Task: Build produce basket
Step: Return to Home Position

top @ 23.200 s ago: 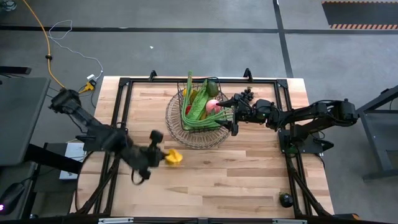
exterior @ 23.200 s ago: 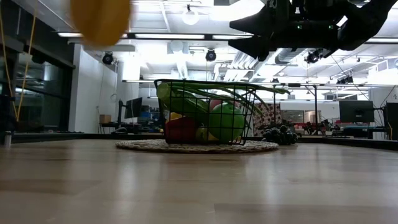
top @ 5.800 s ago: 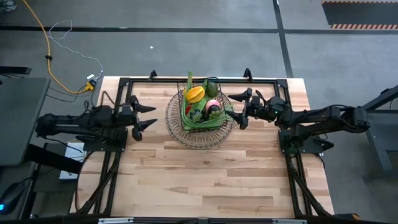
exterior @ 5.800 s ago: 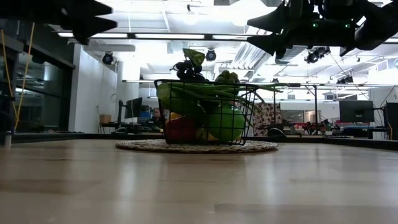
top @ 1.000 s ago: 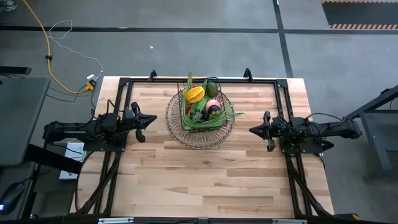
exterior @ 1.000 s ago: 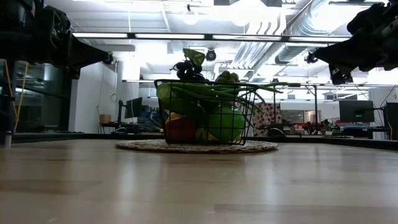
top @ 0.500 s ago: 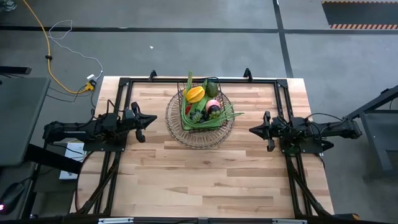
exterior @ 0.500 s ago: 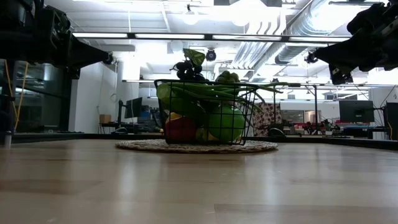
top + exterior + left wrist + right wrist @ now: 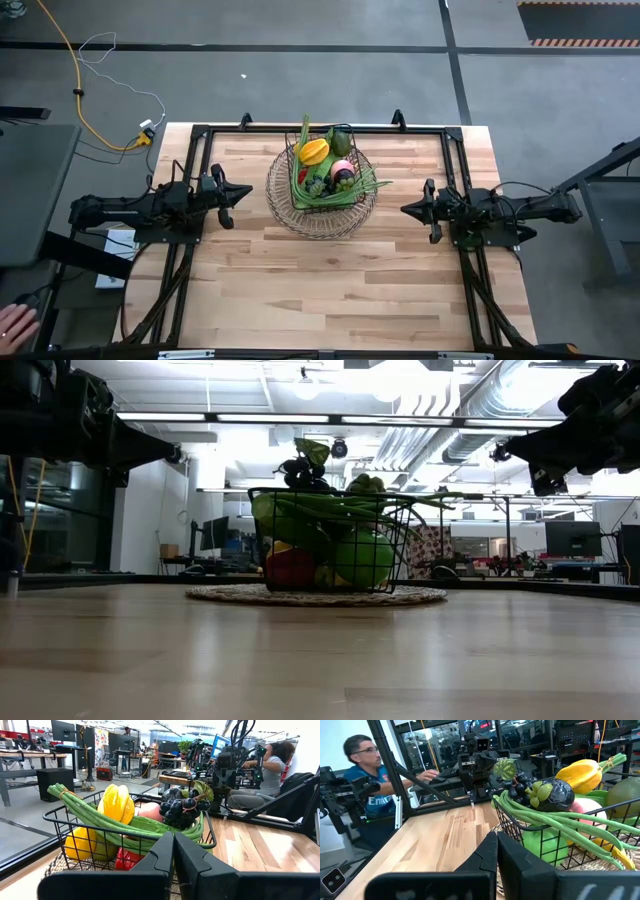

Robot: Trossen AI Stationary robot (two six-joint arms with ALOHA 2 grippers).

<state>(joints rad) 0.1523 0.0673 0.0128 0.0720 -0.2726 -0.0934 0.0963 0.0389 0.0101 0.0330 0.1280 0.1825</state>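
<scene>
Toward the far middle of the light wooden counter point(image 9: 330, 290) stands the dark wire-mesh basket point(image 9: 320, 224), upright on its square body, with a round woven mat spreading out under it. The assorted produce point(image 9: 328, 172) is heaped inside it, rising above the wire. A yellow ridged fruit point(image 9: 315, 151) sits toward the far side. A bunch of dark grapes point(image 9: 180, 810) and a dark purple round fruit point(image 9: 555, 795) sit on top. Long green beans point(image 9: 560, 827) drape across and poke past the mesh, with a green round fruit point(image 9: 365, 558) and a red piece point(image 9: 292, 568) low against the grid.

The left claw point(image 9: 246, 192) hovers near the basket's left side, apart from it and pointing at it. Its fingers are pressed together, gripping nothing. The right claw point(image 9: 404, 210) hovers on the opposite side, a little farther off, also aimed at the basket, with its fingers closed and empty. Off the counter's near left corner, a person's hand point(image 9: 15, 325) shows at the edge of the high view.
</scene>
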